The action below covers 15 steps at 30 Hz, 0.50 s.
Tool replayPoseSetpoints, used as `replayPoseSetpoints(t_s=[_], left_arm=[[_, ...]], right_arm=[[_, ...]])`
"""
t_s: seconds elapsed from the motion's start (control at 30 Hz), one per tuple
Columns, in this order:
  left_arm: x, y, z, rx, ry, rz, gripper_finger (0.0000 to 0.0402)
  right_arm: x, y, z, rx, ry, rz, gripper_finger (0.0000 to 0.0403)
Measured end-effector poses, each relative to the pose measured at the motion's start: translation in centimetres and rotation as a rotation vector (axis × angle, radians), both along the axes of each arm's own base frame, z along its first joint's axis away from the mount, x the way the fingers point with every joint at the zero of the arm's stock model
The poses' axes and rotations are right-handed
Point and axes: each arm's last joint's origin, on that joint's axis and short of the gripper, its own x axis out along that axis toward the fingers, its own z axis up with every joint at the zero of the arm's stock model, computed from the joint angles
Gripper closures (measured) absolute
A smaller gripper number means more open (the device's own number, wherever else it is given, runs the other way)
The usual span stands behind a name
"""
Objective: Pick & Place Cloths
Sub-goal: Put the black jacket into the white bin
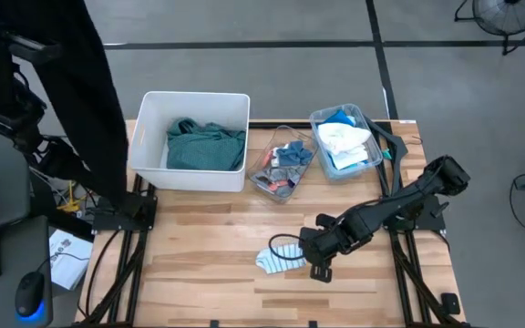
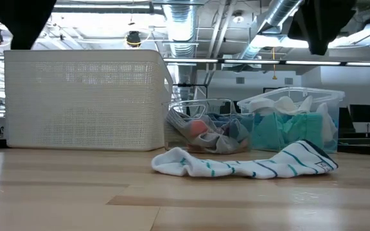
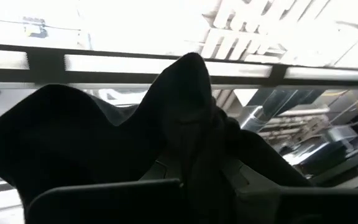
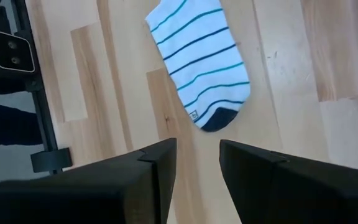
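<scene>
Right claw [image 4: 194,165] parted, empty, above striped sock [image 4: 197,62] lying flat on wooden surface [image 1: 199,246]; left claw clamped on hanging black garment [image 1: 85,82]

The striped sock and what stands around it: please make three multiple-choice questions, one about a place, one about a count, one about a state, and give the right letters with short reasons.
1. Where does the striped sock lie?
A. in the white bin
B. flat on the wooden table
C. in a clear bin

2. How many bins stand on the table?
A. one
B. two
C. three

3. What state are the right gripper's fingers in?
A. apart and empty above the table, just short of the sock
B. shut on the sock
C. shut on a black garment

Answers:
1 B: the low view shows the sock stretched out on the bare wood.
2 C: the high view shows the white bin and two clear bins.
3 A: the right wrist view shows a gap between the fingers with only wood in it.
</scene>
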Motion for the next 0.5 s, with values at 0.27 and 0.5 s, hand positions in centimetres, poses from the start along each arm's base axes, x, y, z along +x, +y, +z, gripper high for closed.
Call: replayPoseSetpoints(t_s=[0.27,0.5], left_arm=[[6.1,1.2,-1.1,-0.021,0.091,0.002,0.0393],[11.7,8.4,-3.9,-0.159,0.201,-0.039,0.0393]], right_arm=[[0.5,-0.9,0.0,-0.014,-0.006,0.015,0.0284],[0.7,-1.3,0.0,-0.016,-0.007,0.006,0.0284]])
